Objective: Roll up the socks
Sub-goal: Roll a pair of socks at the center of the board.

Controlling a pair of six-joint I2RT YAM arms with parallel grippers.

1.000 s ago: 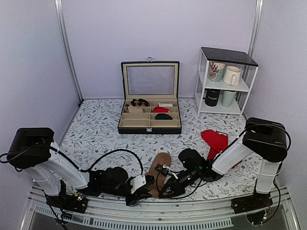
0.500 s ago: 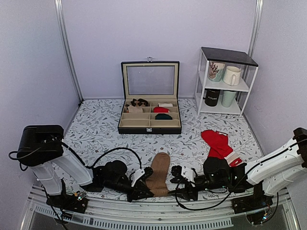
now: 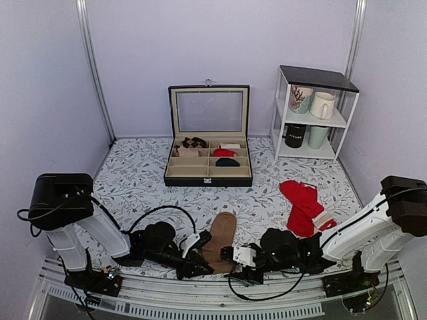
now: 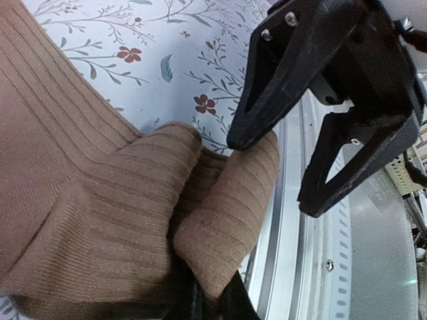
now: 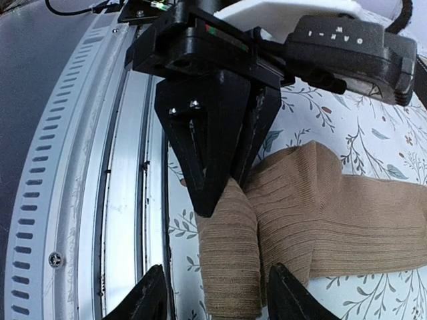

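The tan-brown ribbed socks (image 3: 221, 233) lie stacked flat and long near the table's front edge, with the near end folded up. My left gripper (image 3: 200, 259) is shut on that folded near end; the left wrist view shows the fabric (image 4: 100, 200) pinched between its fingers (image 4: 210, 299). My right gripper (image 3: 231, 255) is open just right of it. In the right wrist view its fingertips (image 5: 223, 297) straddle the folded sock end (image 5: 230, 260) without touching it, facing the left gripper (image 5: 213, 160).
A black compartment box (image 3: 208, 176) with small sock rolls stands open at the back. Red socks with a white tag (image 3: 301, 200) lie at the right. A white shelf with mugs (image 3: 310, 117) stands back right. A metal rail (image 3: 200, 297) runs just below the grippers.
My right arm swung out to the right, then came back left, so its open gripper now sits at the socks' near end. The left gripper stayed shut on the socks.
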